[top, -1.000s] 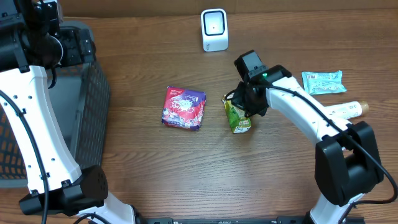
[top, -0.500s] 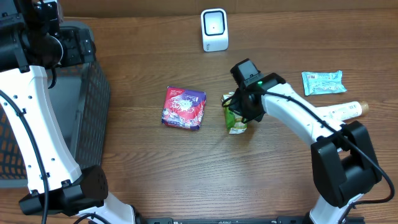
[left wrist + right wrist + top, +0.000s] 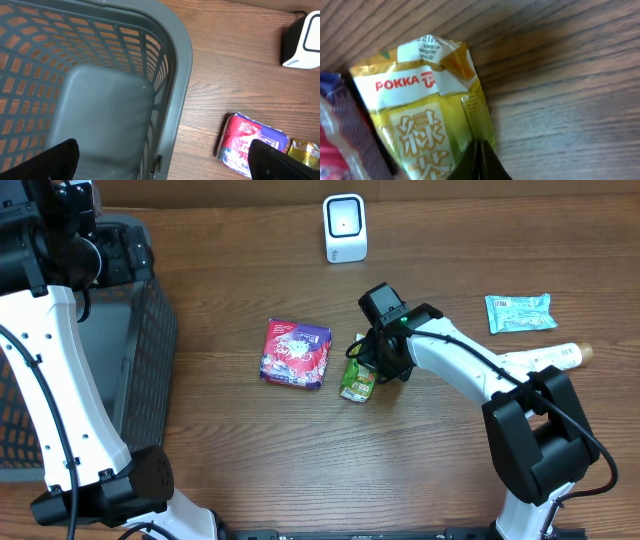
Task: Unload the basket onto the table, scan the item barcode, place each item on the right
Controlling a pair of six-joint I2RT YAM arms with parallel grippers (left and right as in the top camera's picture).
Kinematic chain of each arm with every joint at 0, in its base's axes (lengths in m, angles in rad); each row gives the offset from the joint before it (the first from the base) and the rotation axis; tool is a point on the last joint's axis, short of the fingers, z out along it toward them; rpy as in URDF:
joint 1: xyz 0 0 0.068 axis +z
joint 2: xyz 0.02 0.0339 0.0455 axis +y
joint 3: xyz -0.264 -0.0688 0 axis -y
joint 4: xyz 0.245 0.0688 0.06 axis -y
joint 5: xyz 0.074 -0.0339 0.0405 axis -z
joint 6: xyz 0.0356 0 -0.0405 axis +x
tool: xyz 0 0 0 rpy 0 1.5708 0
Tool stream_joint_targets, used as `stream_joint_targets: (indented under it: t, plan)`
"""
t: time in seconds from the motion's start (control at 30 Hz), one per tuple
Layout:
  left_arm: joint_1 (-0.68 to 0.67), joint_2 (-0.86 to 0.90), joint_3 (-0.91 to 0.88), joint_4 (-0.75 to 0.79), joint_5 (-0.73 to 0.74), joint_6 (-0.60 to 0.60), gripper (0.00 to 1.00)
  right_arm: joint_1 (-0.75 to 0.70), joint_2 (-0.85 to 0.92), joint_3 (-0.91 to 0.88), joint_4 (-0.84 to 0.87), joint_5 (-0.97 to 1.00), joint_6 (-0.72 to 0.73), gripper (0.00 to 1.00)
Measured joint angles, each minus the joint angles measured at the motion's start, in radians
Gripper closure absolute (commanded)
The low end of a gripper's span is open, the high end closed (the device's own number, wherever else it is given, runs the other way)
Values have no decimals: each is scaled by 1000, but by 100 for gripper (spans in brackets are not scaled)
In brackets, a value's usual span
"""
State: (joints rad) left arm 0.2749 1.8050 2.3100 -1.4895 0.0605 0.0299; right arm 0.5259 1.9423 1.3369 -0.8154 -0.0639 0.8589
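The drink carton (image 3: pixel 357 380) lies near the middle of the desk (image 3: pixel 250 470), just beside a red and purple snack packet (image 3: pixel 296 353) on one side and under the right pincer (image 3: pixel 374 364) on the other. The scan does not look done: the carton is well apart from the white scanner (image 3: pixel 345 227), which stands at the far edge of the desk, and none of its faces is turned that way. What is left, as I judge it, is to carry the carton up to the scanner and turn its barcode side to the scanner's window.

Close up, the carton (image 3: pixel 427 115) is yellow-green, with a white band carrying the red word POKKA, large white characters below it and a small printed date stamp on the folded top. No barcode shows on the face in view, so it is probably on a side that is hidden.

The right pincer (image 3: pixel 479 162) has its tips pressed together at the carton's lower edge, and it appears to pinch a thin fold there.

The left pincer (image 3: pixel 165 165) is spread wide, holds nothing and hangs over the grey basket (image 3: pixel 175 65) at the left of the desk. A teal packet (image 3: pixel 519 311) and a white bottle (image 3: pixel 555 357) lie at the right.
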Motion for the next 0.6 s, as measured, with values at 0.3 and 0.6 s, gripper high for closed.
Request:
stream_joint_targets:
  t: [0.3,0.6]
  plan:
    - [0,0,0,0,0,0,1,14,-21,73,-77,-15,-77,96]
    - [0,0,0,0,0,0,1,82,2,63,-28,-34,-51,94]
